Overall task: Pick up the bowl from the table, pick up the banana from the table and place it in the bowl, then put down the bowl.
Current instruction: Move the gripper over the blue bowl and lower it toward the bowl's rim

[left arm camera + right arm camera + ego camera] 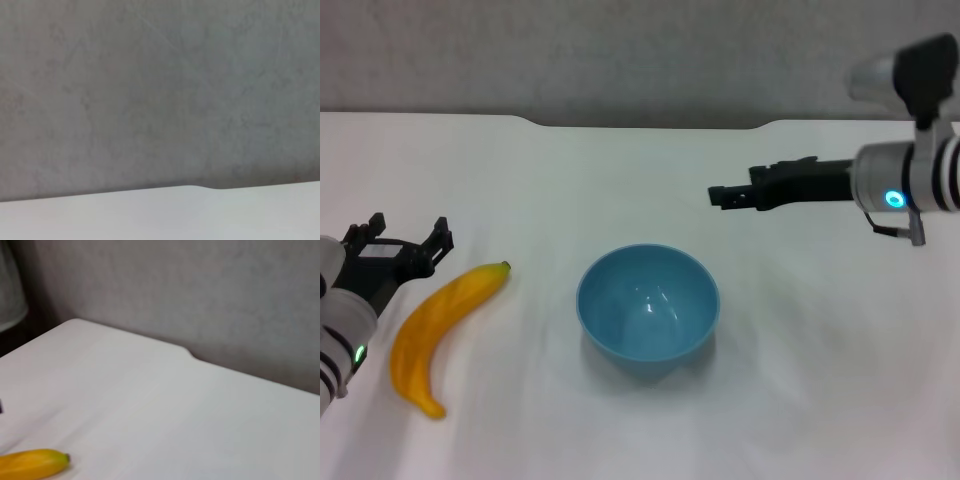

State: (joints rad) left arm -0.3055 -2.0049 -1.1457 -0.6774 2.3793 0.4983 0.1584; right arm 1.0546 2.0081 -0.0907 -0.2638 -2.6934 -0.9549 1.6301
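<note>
The right tool point(722, 195) hangs at the upper right of the head view, pointing left above the bench point(820, 380), beyond and to the right of the bowl point(648, 308); whether its fingers are spread or pressed together I cannot tell. The left tool point(408, 240) sits at the left edge, fingers spread and holding nothing, just beside the banana point(438, 332).

The bowl stands upright at centre, untouched and well apart from both tools. The banana lies at lower left, its stem tip toward the bowl.

The bowl looks rigid, light and glossy, so probably slippery; pinching its rim wall seems the surest hold. The banana looks smooth and firm; gripping across its middle should keep it balanced.

No brands, labels or writing show.
</note>
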